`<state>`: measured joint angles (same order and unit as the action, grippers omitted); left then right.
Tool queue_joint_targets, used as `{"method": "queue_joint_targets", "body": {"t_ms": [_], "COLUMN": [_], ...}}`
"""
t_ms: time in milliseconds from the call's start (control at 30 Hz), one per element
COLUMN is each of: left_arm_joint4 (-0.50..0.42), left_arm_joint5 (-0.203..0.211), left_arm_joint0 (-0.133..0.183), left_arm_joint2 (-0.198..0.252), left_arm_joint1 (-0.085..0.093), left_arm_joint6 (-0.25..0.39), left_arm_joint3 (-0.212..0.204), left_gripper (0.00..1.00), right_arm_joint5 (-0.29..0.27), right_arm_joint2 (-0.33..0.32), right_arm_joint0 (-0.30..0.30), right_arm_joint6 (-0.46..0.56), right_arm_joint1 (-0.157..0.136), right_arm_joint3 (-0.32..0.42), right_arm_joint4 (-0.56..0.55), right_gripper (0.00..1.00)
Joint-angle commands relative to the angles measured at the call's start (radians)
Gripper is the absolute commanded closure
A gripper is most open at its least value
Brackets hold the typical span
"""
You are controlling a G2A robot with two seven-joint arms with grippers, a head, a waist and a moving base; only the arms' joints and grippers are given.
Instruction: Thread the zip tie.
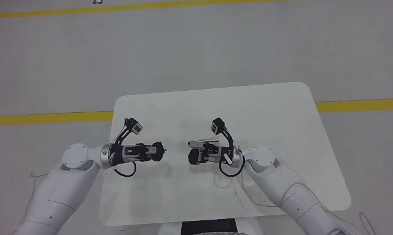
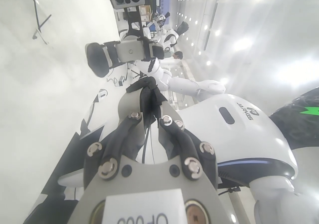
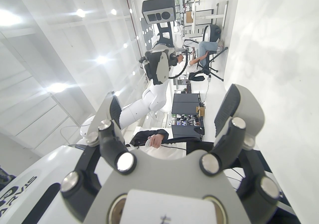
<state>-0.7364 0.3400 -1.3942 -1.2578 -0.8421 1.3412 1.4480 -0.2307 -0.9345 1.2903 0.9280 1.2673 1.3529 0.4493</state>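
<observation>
My left gripper [image 1: 157,151] hovers over the white table [image 1: 270,106], left of its middle, shut on a thin black zip tie [image 2: 146,135]. The tie runs back between the fingers [image 2: 129,100] toward the wrist, and a dark frayed bit shows at the fingertips. My right gripper [image 1: 193,153] faces it from a short gap away and stands open, with nothing between its ribbed pads [image 3: 228,106]. In the left wrist view the right gripper [image 2: 98,60] hangs farther off. The left gripper [image 3: 157,68] shows ahead in the right wrist view.
The table's far half and right side are bare. Yellow floor lines [image 1: 184,3] run behind the table. Thin dark lines [image 2: 37,15] mark the pale surface in the left wrist view. Seated people and desks show in the room behind.
</observation>
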Motion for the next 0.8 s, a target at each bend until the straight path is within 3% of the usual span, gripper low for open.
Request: {"method": "queue_joint_targets", "body": {"t_ms": [0, 167, 267, 333, 500, 567, 633, 767], "left_arm_joint4": [0.013, 0.027, 0.027, 0.027, 0.027, 0.027, 0.027, 0.027], "left_arm_joint5": [0.0, 0.0, 0.0, 0.0, 0.0, 0.0, 0.0, 0.0], "left_arm_joint0": [-0.016, -0.035, -0.035, -0.035, -0.035, -0.035, -0.035, -0.035], "left_arm_joint2": [-0.026, -0.046, -0.046, -0.046, -0.046, -0.046, -0.046, -0.046], "left_arm_joint1": [-0.003, -0.01, -0.01, -0.01, -0.01, -0.01, -0.01, -0.01], "left_arm_joint6": [0.007, 0.01, 0.01, 0.01, 0.01, 0.01, 0.01, 0.01], "left_arm_joint3": [0.011, 0.023, 0.023, 0.023, 0.023, 0.023, 0.023, 0.023], "left_gripper": [1.0, 1.0, 1.0, 1.0, 1.0, 1.0, 1.0, 1.0], "right_arm_joint5": [0.0, 0.0, 0.025, 0.071, 0.228, 0.257, 0.274, 0.247], "right_arm_joint2": [0.0, 0.0, -0.015, -0.035, -0.069, -0.062, -0.047, -0.015], "right_arm_joint0": [0.0, 0.0, -0.012, -0.032, -0.053, -0.063, -0.072, -0.091], "right_arm_joint6": [0.0, 0.0, -0.021, -0.001, 0.076, 0.1, 0.123, 0.168], "right_arm_joint1": [0.0, 0.0, -0.01, -0.025, -0.053, -0.058, -0.061, -0.065], "right_arm_joint3": [0.0, 0.0, 0.025, 0.061, 0.138, 0.161, 0.176, 0.201], "right_arm_joint4": [0.0, 0.0, -0.099, -0.228, -0.393, -0.444, -0.49, -0.571], "right_gripper": [0.0, 0.0, 0.0, 0.0, 0.0, 0.0, 0.0, 0.0]}}
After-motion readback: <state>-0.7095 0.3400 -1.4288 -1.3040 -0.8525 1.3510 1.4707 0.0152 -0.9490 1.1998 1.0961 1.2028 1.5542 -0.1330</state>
